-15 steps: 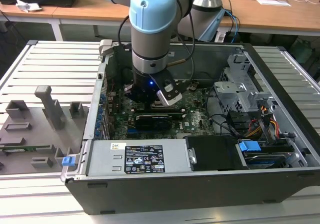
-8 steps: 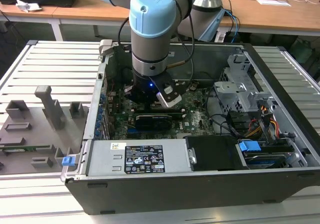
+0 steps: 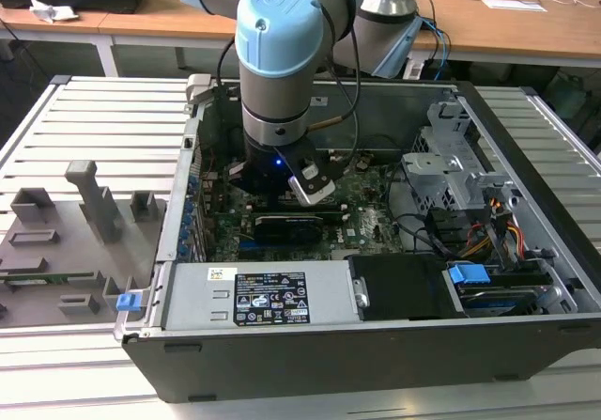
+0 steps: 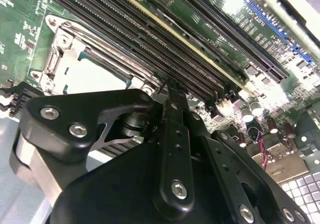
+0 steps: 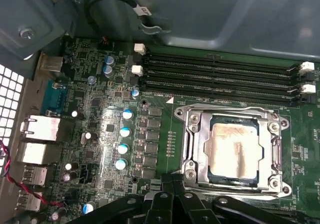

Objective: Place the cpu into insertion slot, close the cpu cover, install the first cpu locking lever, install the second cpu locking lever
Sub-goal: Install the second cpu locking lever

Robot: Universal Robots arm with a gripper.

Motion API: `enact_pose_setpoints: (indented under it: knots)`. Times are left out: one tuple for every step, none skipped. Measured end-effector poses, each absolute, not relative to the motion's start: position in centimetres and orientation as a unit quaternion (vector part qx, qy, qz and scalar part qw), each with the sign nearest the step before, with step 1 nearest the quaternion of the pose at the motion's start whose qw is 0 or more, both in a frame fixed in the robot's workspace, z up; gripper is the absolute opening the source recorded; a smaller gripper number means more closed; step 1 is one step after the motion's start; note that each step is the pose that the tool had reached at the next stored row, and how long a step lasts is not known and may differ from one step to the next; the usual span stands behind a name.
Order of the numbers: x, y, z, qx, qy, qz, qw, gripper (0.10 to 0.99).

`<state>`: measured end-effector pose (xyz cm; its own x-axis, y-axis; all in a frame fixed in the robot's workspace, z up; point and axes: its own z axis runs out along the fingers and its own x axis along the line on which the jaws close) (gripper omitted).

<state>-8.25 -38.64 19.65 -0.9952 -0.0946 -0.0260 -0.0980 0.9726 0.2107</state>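
Gripper: fingers drawn narrow, apparently holding nothing, tips just beside the socket edge. CPU: seated in the socket, silver top exposed. CPU cover: lies flat, framing the chip, in both wrist views. Memory slots: beyond the socket. Motherboard: inside the open computer case.

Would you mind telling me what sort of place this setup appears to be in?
Probably a robotics lab or test workshop. An opened computer case sits on a slatted metal table under the robot arm, grey fixtures stand beside it, and wooden desks stand behind.
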Motion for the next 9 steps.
enact_pose_setpoints:
  knots:
    - [-8.26,-38.64,19.6,-0.048,0.993,0.107,0.008,0.106]
    - [-8.25,-38.63,19.54,-0.048,0.993,0.108,0.008,0.106]
    - [-8.26,-38.63,19.49,-0.048,0.993,0.108,0.008,0.106]
    - [-8.26,-38.63,19.48,-0.048,0.993,0.108,0.008,0.106]
    - [-8.26,-38.63,19.47,-0.048,0.993,0.108,0.008,0.106]
    - [-8.26,-38.63,19.47,-0.048,0.993,0.108,0.008,0.106]
    - [-8.26,-38.63,19.49,-0.048,0.993,0.108,0.008,0.106]
    - [-8.25,-38.63,19.53,-0.048,0.993,0.108,0.008,0.106]
    - [-8.25,-38.63,19.64,-0.048,0.993,0.108,0.008,0.106]
